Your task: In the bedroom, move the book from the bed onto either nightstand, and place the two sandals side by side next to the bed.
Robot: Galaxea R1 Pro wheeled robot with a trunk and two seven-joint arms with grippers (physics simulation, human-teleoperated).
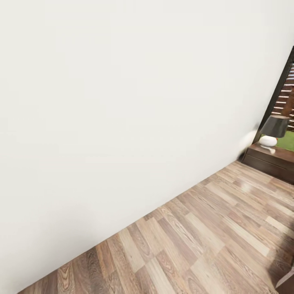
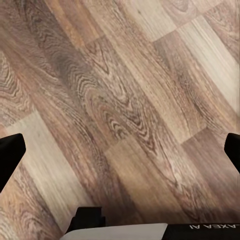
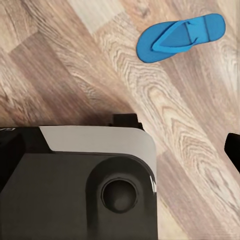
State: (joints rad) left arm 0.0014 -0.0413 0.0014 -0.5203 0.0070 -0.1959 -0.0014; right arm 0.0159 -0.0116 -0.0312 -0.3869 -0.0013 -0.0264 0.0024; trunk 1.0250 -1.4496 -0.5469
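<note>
One bright-blue sandal (image 3: pixel 180 37) lies flat on the wood-plank floor in the right wrist view, well beyond my right gripper (image 3: pixel 120 150) and apart from it. That gripper is open, with one black fingertip (image 3: pixel 233 150) at the picture's edge. My left gripper (image 2: pixel 120 155) hangs over bare floor, open wide, with nothing between its fingertips (image 2: pixel 10 156). The book is out of view, and only a corner of the bed shows. A low dark-brown cabinet (image 1: pixel 269 161) stands far right by the wall; I cannot tell if it is the nightstand.
A plain white wall (image 1: pixel 122 102) takes up most of the head view. On the cabinet stands a lamp (image 1: pixel 272 130) beside a black window frame (image 1: pixel 277 90). My grey base (image 3: pixel 80 185) is below the right gripper. A dark-brown corner (image 1: pixel 287 283) juts in at the lower right.
</note>
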